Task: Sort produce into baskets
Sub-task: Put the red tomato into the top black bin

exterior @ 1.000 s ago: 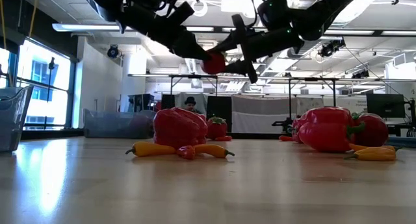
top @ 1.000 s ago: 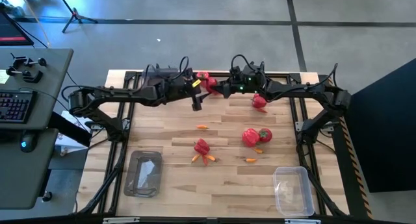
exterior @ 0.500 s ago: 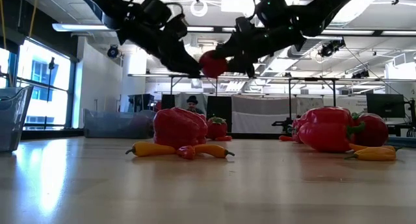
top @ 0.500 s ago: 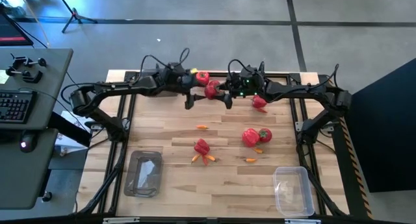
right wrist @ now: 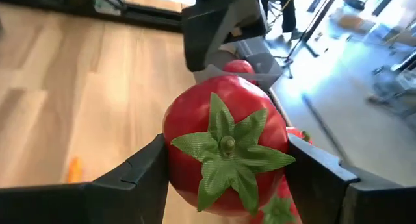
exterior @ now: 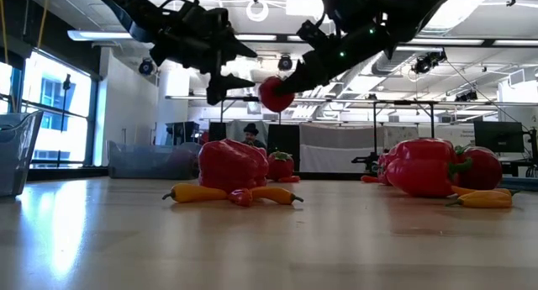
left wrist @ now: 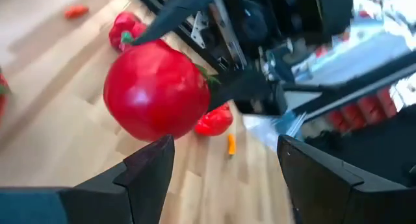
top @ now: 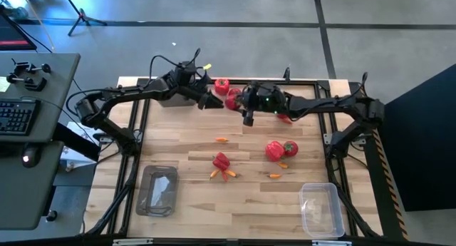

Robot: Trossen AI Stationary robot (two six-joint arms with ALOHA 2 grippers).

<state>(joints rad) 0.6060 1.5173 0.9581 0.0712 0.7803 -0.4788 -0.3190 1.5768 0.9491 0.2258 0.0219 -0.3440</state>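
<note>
A round red tomato [right wrist: 224, 143] with a green star top hangs in the air over the table's far middle [top: 231, 100]. My right gripper [right wrist: 227, 146] is shut on it. My left gripper [left wrist: 224, 146] is open and empty, just to the tomato's left [top: 212, 100], its fingers apart from the fruit. A second tomato [top: 221, 84] sits at the far edge, behind the held one. Clear tubs stand at the near left [top: 158, 190] and near right [top: 320, 209]. My right gripper pinches the tomato between its two fingers [right wrist: 149, 175], on two opposite sides of its round body [right wrist: 179, 130]. The green top faces back toward the wrist. The fingers come from the table's right, slanting down. The tomato is lifted clear of the table [exterior: 273, 94].
On the table lie a red pepper [top: 221, 160] with small orange pieces [top: 224, 176], a pepper [top: 274, 151] beside a tomato [top: 290, 147], a pepper [top: 285, 116] under my right arm, and loose orange bits [top: 221, 140]. A person [exterior: 250, 134] stands far behind.
The tomato has stayed in my right gripper. My right gripper has stayed closed on it. My left gripper has stayed open and drawn back toward the table's left. The tomato has stayed aloft in nearly the same place.
</note>
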